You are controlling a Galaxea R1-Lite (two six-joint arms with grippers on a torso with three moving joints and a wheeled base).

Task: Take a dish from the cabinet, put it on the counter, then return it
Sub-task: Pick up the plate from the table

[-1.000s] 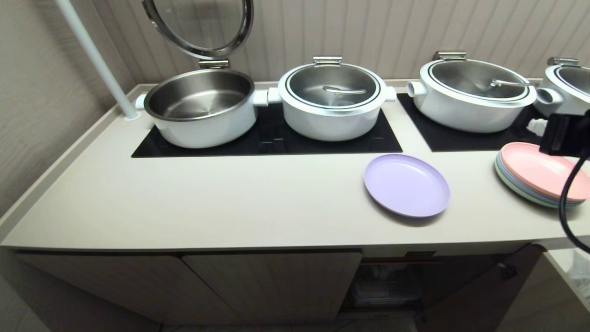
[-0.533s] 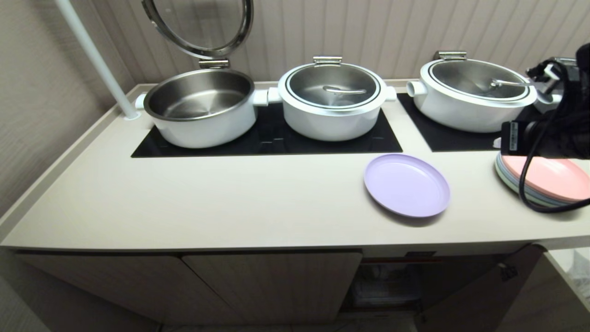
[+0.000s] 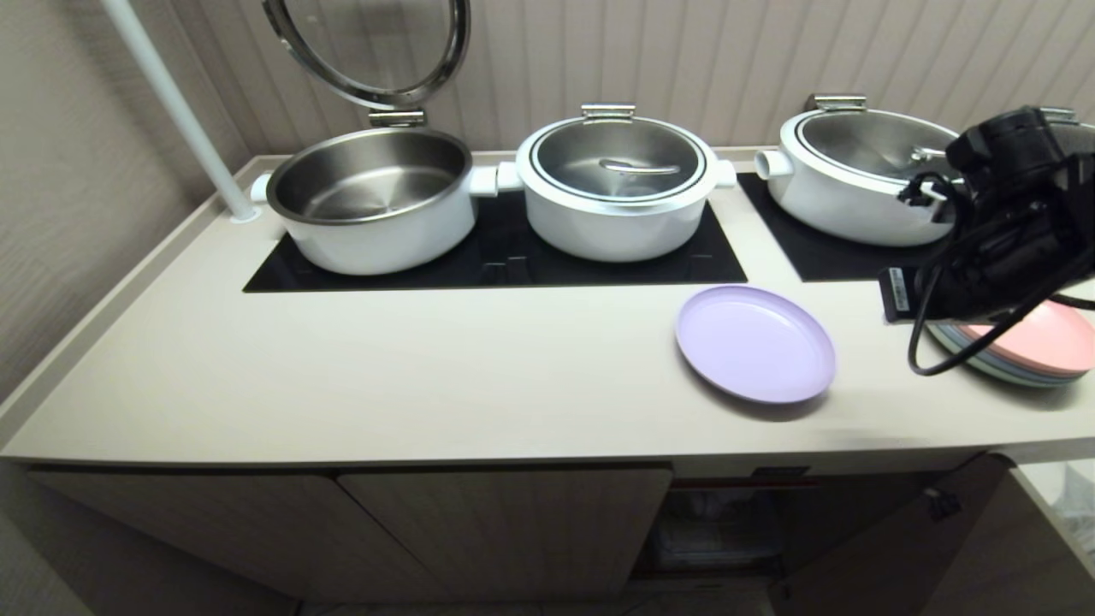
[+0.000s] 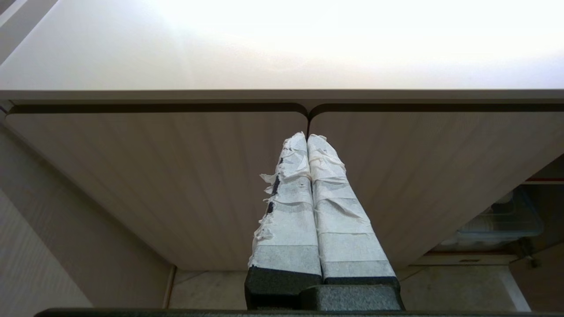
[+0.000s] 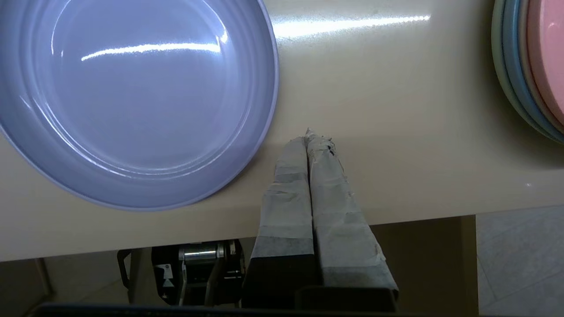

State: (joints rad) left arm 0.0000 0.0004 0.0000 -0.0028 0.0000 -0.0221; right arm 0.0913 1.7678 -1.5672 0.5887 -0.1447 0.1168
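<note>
The dish [image 3: 754, 343] is lying flat on the table [image 3: 428, 376], so taking it out looks done. My right gripper [image 5: 313, 137] is hanging just beside it, squeezed shut and holding nothing. I am probably getting ready to put it back in the cabinet [image 3: 719, 530].

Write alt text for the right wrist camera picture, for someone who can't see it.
The right gripper, jaws shut and empty, hangs over the beige counter just beside the lavender dish, not touching it. A stack of pink and pastel plates sits at the far edge of the picture.
</note>
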